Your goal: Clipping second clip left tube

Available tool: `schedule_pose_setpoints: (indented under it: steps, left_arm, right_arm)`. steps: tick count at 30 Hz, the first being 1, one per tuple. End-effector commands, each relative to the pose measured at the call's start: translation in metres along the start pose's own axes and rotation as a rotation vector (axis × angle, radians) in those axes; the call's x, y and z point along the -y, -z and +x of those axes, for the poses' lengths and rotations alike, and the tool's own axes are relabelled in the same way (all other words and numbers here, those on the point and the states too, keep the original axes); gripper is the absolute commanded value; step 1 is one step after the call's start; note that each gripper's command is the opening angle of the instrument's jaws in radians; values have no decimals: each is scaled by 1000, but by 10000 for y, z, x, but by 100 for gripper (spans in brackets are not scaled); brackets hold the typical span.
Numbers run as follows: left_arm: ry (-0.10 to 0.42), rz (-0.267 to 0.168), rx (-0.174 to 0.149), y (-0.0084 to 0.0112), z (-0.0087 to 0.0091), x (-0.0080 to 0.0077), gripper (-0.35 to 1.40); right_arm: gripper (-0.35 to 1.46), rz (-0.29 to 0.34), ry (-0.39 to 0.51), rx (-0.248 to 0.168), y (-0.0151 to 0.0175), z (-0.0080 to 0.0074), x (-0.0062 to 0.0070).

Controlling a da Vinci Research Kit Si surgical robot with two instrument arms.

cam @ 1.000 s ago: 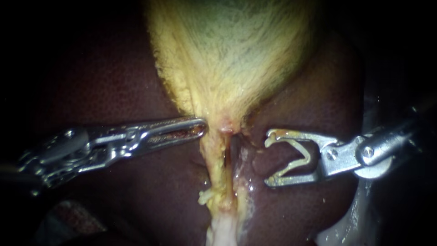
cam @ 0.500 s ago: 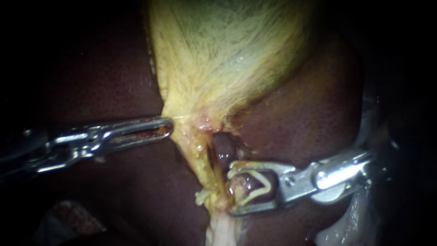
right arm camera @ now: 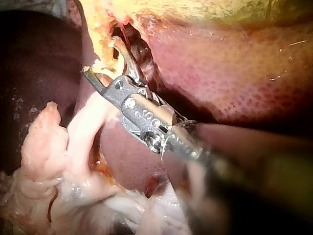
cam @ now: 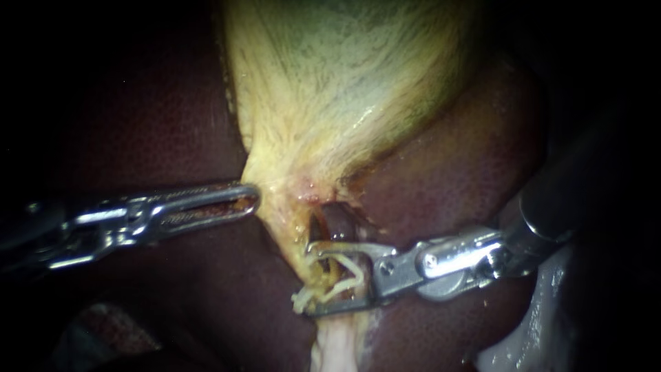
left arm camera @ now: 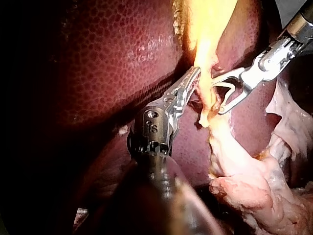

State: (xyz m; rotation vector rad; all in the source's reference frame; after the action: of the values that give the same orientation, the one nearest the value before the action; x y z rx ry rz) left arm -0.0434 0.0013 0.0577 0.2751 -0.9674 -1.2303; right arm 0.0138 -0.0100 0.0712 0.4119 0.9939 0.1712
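The yellow-green gallbladder [cam: 344, 83] narrows to a neck over the dark liver [cam: 447, 186]. My left instrument [cam: 251, 198] is shut on the neck's left edge and holds it taut; in the left wrist view its jaws [left arm camera: 195, 76] pinch the yellow tissue. My right instrument [cam: 308, 277] carries a pale open clip [cam: 348, 275] between its wide-apart jaws. They straddle the yellowish left tube [cam: 297, 241] below the neck. A dark reddish tube [cam: 337, 224] runs under the upper jaw. The right wrist view shows these jaws [right arm camera: 100, 56] reaching into the yellow tissue.
Pale fatty tissue [cam: 337, 344] trails down from the tubes and spreads in lumps beside both shafts [left arm camera: 244, 181] [right arm camera: 83, 127]. A whitish wet surface [cam: 523, 344] lies at the lower right, past the liver's edge.
My right instrument has moved left onto the tubes, and its open clip now surrounds the yellowish tube. Early on, my left instrument drew the neck leftward; it has since held still.
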Motion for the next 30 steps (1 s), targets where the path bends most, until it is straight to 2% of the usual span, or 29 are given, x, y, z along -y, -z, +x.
schedule_pose_setpoints:
  steps: [1,7,10,12,17,19,21,30]
  left_arm:
    - [0,0,3,1,0,1,-35]
    - [5,-3,13,2,-5,10,-35]
    - [6,1,14,0,-6,14,-35]
    - [7,3,14,-2,-6,16,-35]
    - [8,5,16,-11,-7,16,-35]
    - [8,5,16,-15,-8,16,-35]
    - [8,6,16,-18,-8,17,-35]
    - [8,11,14,-22,-7,19,-35]
  right_arm:
    - [58,-8,0,7,1,-2,-2]
    - [58,-13,-2,13,-6,-2,-6]
    - [59,-16,-1,14,-15,0,-2]
    - [59,-12,5,14,-21,1,6]
    - [56,71,20,8,-35,3,26]
    - [53,115,24,4,-40,6,29]
    - [52,138,33,2,-46,10,28]
    - [44,125,53,16,-55,13,24]
